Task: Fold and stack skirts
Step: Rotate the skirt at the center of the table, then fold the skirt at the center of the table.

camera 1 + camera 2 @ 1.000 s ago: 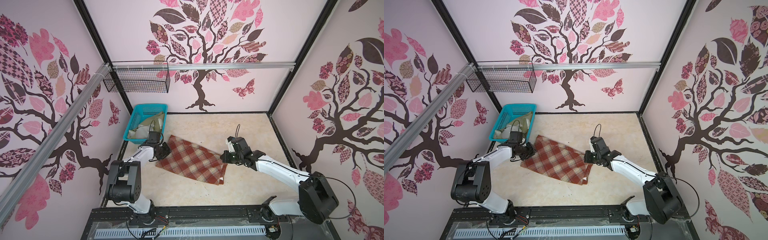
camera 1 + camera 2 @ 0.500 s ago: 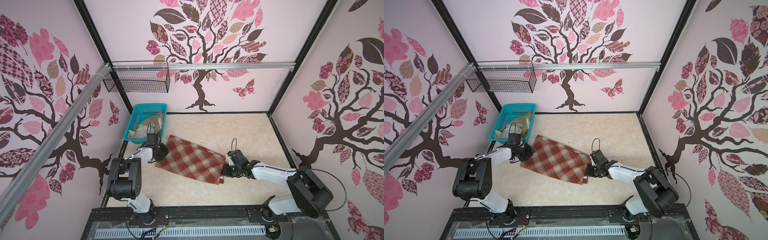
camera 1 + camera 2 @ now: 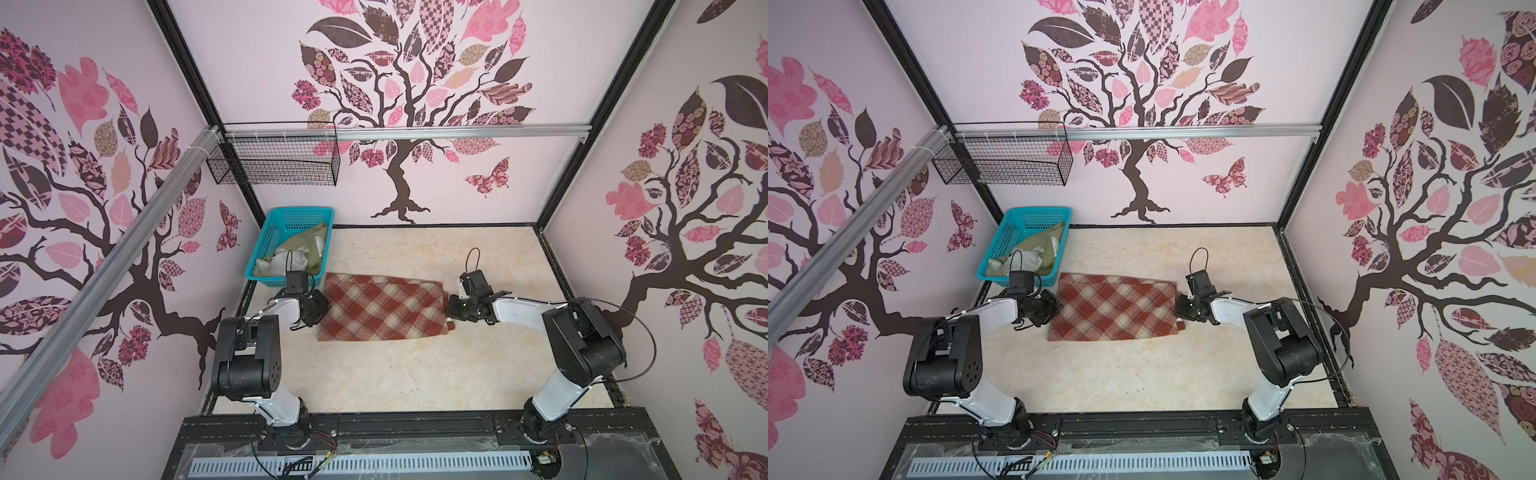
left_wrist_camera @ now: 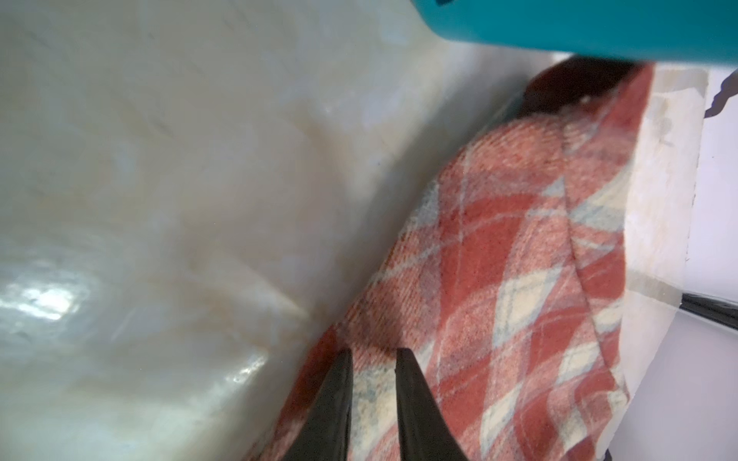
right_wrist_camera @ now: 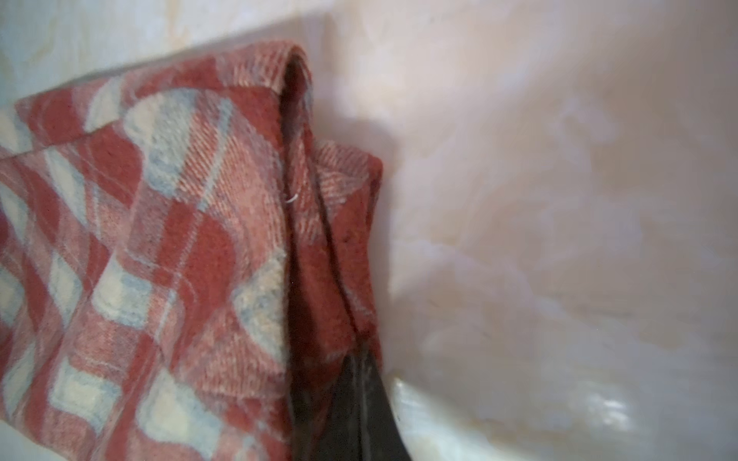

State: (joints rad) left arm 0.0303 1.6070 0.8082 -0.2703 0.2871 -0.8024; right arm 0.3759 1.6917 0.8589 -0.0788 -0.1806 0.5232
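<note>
Rust-red plaid skirt (image 3: pixel 382 309) lies flat, folded, left gripper (image 3: pixel 326 309) part open over one end and right gripper (image 3: pixel 451 311) clamped on the other; olive-green skirt (image 3: pixel 305 245) waits in turquoise basket (image 3: pixel 299 210).

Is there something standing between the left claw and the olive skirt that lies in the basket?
Yes. The near wall of the turquoise basket stands between the left claw and the olive skirt inside it. From above, nothing visible covers that skirt.

Both arms stretch low and forward. The left gripper (image 4: pixel 373 353) is part open over one end of the plaid skirt (image 3: pixel 382 307), and the right gripper (image 5: pixel 355 359) is clamped tight on the opposite end.
</note>
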